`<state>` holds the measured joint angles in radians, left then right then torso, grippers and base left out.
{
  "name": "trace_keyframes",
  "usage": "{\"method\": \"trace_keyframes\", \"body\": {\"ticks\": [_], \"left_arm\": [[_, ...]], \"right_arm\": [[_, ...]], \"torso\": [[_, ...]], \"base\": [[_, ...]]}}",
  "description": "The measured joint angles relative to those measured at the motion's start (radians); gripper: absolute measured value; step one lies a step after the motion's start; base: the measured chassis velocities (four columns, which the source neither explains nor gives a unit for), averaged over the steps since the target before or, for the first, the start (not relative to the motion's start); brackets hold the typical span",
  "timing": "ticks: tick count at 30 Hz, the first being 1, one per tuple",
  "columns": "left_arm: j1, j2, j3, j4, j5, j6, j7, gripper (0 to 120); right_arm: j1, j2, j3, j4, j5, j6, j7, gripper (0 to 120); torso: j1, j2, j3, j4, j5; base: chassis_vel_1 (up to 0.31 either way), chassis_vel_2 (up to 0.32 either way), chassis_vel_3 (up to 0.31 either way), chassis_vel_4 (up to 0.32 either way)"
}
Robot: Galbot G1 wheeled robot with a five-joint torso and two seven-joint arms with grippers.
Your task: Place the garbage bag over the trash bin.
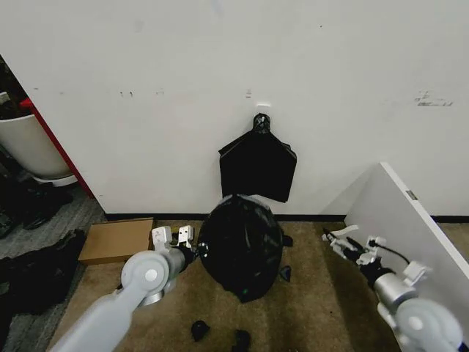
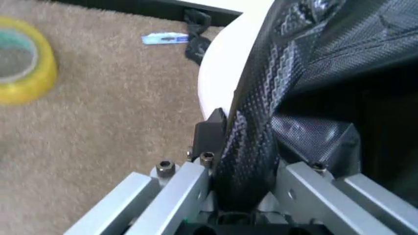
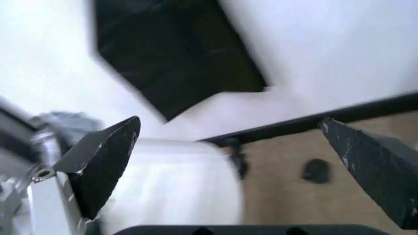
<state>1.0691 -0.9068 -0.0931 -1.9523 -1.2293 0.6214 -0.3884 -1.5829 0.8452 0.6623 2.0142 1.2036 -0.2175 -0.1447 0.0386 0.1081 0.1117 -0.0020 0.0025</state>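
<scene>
From the head, I see the bag (image 1: 240, 246) draped over the bin on the floor by the wall, my left tool (image 1: 185, 238) at its side. Left wrist: that tool (image 2: 243, 193) pinches bag film against the bin (image 2: 219, 73) to anchor it. Right wrist: my right tool (image 3: 242, 156) hangs spread, free.

The bag (image 1: 242, 246) sat over the bin (image 2: 222, 68) on the carpet (image 1: 322, 308) before the wall (image 1: 220, 66), a cardboard box (image 1: 116, 240) to its left and a slanted panel (image 1: 410, 220) to its right.
</scene>
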Motion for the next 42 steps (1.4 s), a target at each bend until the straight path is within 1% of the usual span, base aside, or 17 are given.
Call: {"method": "trace_keyframes", "body": {"ticks": [5, 6, 9, 11, 13, 16, 20, 32, 33, 34, 35, 38, 39, 41, 42], "left_arm": [[0.002, 0.044, 0.018, 0.003, 0.203, -0.016, 0.171, 0], [0.002, 0.044, 0.018, 0.003, 0.203, -0.016, 0.171, 0], [0.009, 0.064, 0.029, -0.004, 0.319, -0.043, 0.253, 0], [0.018, 0.073, 0.033, -0.015, 0.369, -0.058, 0.288, 0], [0.026, 0.077, 0.036, -0.028, 0.396, -0.068, 0.308, 0], [0.032, 0.084, 0.041, -0.04, 0.421, -0.079, 0.322, 0], [0.033, 0.095, 0.042, -0.055, 0.427, -0.087, 0.328, 0], [0.053, 0.099, 0.042, -0.075, 0.423, -0.091, 0.325, 0], [0.056, 0.097, 0.042, -0.075, 0.422, -0.092, 0.323, 0], [0.056, 0.097, 0.042, -0.075, 0.422, -0.092, 0.323, 0], [0.057, 0.095, 0.042, -0.075, 0.42, -0.092, 0.322, 0], [0.059, 0.093, 0.042, -0.077, 0.417, -0.092, 0.319, 0], [0.058, 0.093, 0.044, -0.079, 0.417, -0.092, 0.319, 0], [0.054, 0.094, 0.047, -0.081, 0.416, -0.092, 0.318, 0], [0.054, 0.094, 0.047, -0.081, 0.416, -0.092, 0.318, 0]], "right_arm": [[0.018, -0.081, -0.041, 0.051, -0.002, -0.05, -0.058, 100], [0.018, -0.081, -0.041, 0.051, -0.002, -0.05, -0.058, 100], [0.035, -0.116, -0.084, 0.091, -0.015, -0.07, -0.068, 100], [0.055, -0.129, -0.119, 0.113, -0.023, -0.077, -0.065, 100], [0.078, -0.134, -0.15, 0.125, -0.022, -0.083, -0.055, 100], [0.102, -0.134, -0.177, 0.131, -0.005, -0.092, -0.041, 100], [0.137, -0.121, -0.216, 0.143, 0.029, -0.107, -0.035, 100], [0.194, -0.11, -0.289, 0.152, 0.03, -0.116, -0.037, 99], [0.199, -0.109, -0.297, 0.152, 0.03, -0.116, -0.037, 94], [0.199, -0.109, -0.297, 0.152, 0.03, -0.116, -0.037, 94], [0.202, -0.109, -0.302, 0.152, 0.029, -0.116, -0.037, 91], [0.208, -0.11, -0.312, 0.15, 0.027, -0.116, -0.036, 79], [0.21, -0.111, -0.316, 0.147, 0.024, -0.116, -0.036, 73], [0.212, -0.111, -0.32, 0.144, 0.022, -0.116, -0.035, 68], [0.212, -0.111, -0.32, 0.144, 0.022, -0.116, -0.035, 68]], "torso": [[0.0, 0.0, 0.0, 0.0002, 0.0001], [0.0, 0.0, 0.0, 0.0002, 0.0001], [0.0, 0.0, 0.0, 0.0, 0.0], [0.0, 0.0, 0.0, 0.0002, 0.0], [0.0, 0.0, 0.0, 0.0002, -0.0001], [0.0, 0.0, 0.0, 0.0001, 0.0], [0.0, 0.0, 0.0, 0.0001, 0.0001], [0.0, 0.0, 0.0, 0.0001, 0.0001], [0.0, 0.0, 0.0, 0.0001, 0.0001], [0.0, 0.0, 0.0, 0.0001, 0.0001], [0.0, 0.0, 0.0, 0.0001, 0.0001], [0.0, 0.0, 0.0, 0.0001, 0.0001], [0.0, 0.0, 0.0, 0.0001, 0.0001], [0.0, 0.0, 0.0, 0.0001, 0.0001], [0.0, 0.0, 0.0, 0.0001, 0.0001]], "base": [[0.0, 0.0, 0.0, 0.0], [0.0, 0.0, 0.0, 0.0], [0.0, 0.0, 0.0, 0.0], [0.0, 0.0, 0.0, 0.0], [0.0, 0.0, 0.0, 0.0], [0.0, 0.0, 0.0, 0.0], [0.0, 0.0, 0.0, 0.0], [0.0, 0.0, 0.0, 0.0], [0.0, 0.0, 0.0, 0.0], [0.0, 0.0, 0.0, 0.0], [0.0, 0.0, 0.0, 0.0], [0.0, 0.0, 0.0, 0.0], [0.0, 0.0, 0.0, 0.0], [0.0, 0.0, 0.0, 0.0], [0.0, 0.0, 0.0, 0.0]]}}
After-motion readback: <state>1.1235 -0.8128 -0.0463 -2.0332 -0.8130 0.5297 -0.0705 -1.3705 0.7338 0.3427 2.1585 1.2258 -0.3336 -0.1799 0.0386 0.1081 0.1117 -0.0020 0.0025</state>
